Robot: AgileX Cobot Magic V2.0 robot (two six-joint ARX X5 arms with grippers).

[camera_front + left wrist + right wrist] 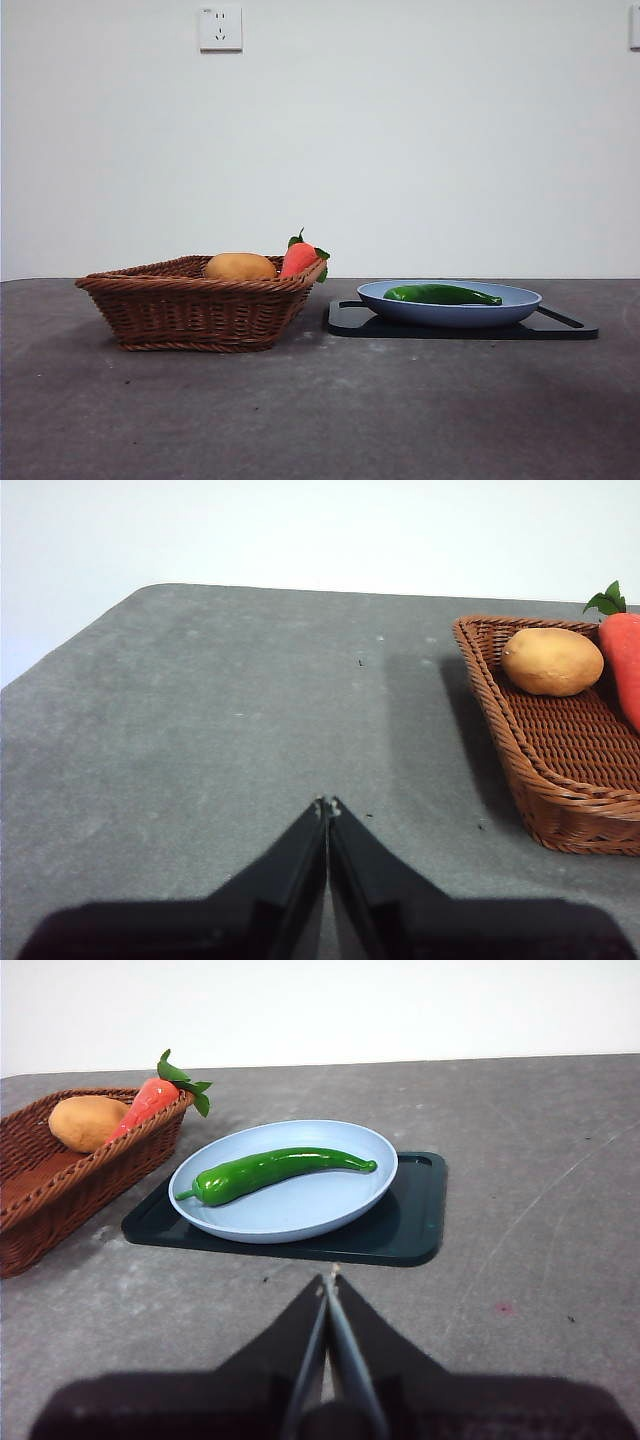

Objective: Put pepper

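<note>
Even, soft, bright light; faint shadows beside the basket [560,770]; sharp focus.

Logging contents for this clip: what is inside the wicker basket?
The wicker basket holds a tan potato and an orange carrot leaning on its rim. In the front view its wall hides the basket floor.

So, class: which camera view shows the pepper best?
The right wrist view: the pepper shows full length from above, lying on the blue plate. The front view gives only a low side profile behind the plate's rim. The left wrist view misses it.
</note>
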